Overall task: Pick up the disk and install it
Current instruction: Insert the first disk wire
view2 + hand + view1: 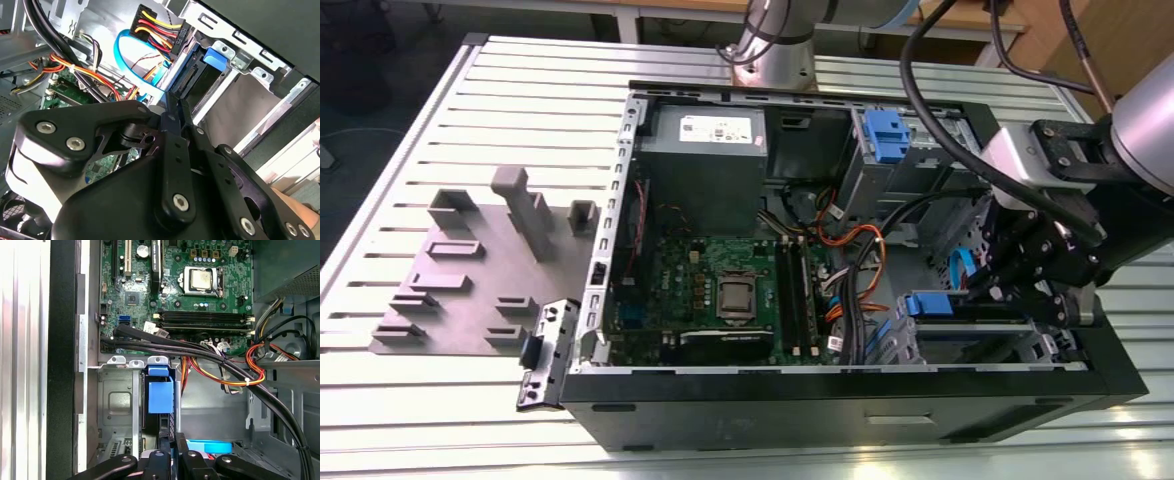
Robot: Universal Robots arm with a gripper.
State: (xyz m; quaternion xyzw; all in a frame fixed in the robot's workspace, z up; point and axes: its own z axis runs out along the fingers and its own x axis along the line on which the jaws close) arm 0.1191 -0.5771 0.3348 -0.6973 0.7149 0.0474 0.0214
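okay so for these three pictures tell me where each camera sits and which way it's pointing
Exterior view: off the arm, above, looking down into the open computer case; the arm and end effector show at its right.
First wrist view: on the arm, looking past the end effector at the motherboard and blue drive tab.
Second wrist view: on the arm, looking over the end effector toward the drive bay.
All share the end effector.

A bench (494,100) of pale slatted aluminium profiles fills most of the exterior view, its ribs catching bright light toward six o'clock. A grey fixture plate (467,280) with raised blocks lies on it at nine o'clock. Dark floor (374,120) shows past the bench at ten o'clock, and a wooden panel (1107,40) stands at one o'clock.
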